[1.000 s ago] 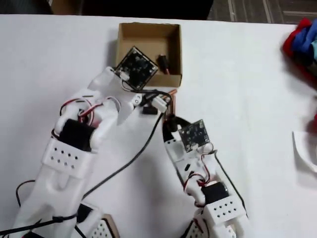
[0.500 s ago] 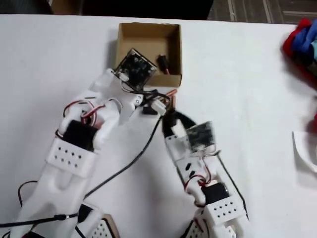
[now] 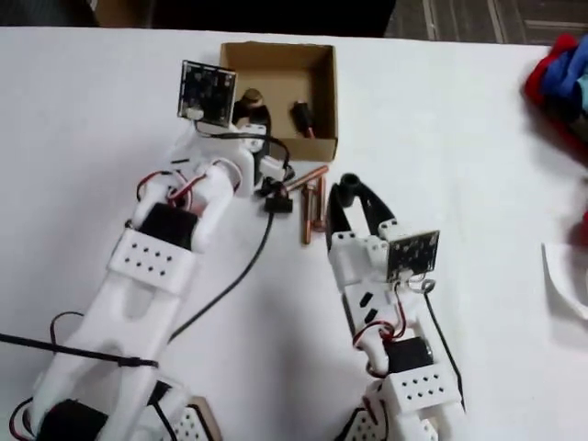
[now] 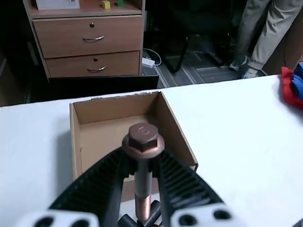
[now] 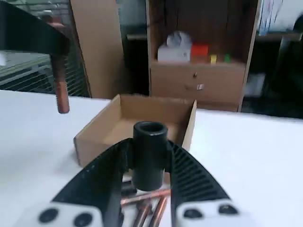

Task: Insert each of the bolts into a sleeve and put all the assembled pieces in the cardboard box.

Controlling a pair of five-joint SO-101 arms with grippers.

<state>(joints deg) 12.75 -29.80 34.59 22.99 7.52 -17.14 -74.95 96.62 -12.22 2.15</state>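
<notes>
Copper bolt (image 4: pixel 143 141): upright, head up, pinched betw. L gripper (image 4: pixel 143 160) fingers, over near wall of cardboard box (image 3: pixel 276 51).
Black sleeve (image 5: pixel 150 158): upright, bore up, clamped betw. R gripper (image 5: pixel 149 145) fingers, above table (image 3: pixel 459 138), near loose bolts (image 3: pixel 312 207).
Box contents: one black-and-copper piece (image 3: pixel 303 116), near-right part.

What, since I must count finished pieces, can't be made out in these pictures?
- High view: the left gripper and its camera board cover part of the cardboard box floor.
- High view: the piece in the box is too small to judge as assembled.
- High view: loose bolts overlap; count unclear.
- Right wrist view: the held sleeve and the box's near wall hide its floor.
- Left wrist view: dark shapes hide the tip of the bolt.
</notes>
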